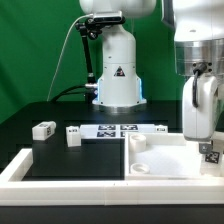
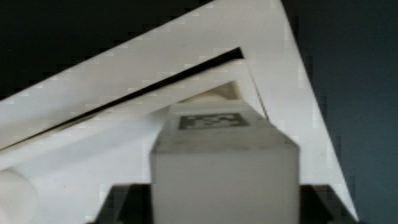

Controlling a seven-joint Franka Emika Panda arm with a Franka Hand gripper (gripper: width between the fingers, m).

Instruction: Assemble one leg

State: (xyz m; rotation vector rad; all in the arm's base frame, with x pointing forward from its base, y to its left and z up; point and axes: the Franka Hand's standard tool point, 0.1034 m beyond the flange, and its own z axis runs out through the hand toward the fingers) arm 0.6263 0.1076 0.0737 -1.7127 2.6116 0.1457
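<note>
A black counter carries the marker board, lying flat near the middle. A large white panel, apparently recessed, sits inside a white frame.

My table is black. Two small white legs lie on it toward the exterior view's left. One leg sits farther left, and the other leg is near it but not touching. To their right in the exterior view lies the flat white marker board with its black squares. A white frame runs along the front edge of the table. A big white panel lies on the exterior view's right, just beside the marker board. My round white base stands at the back.
</note>
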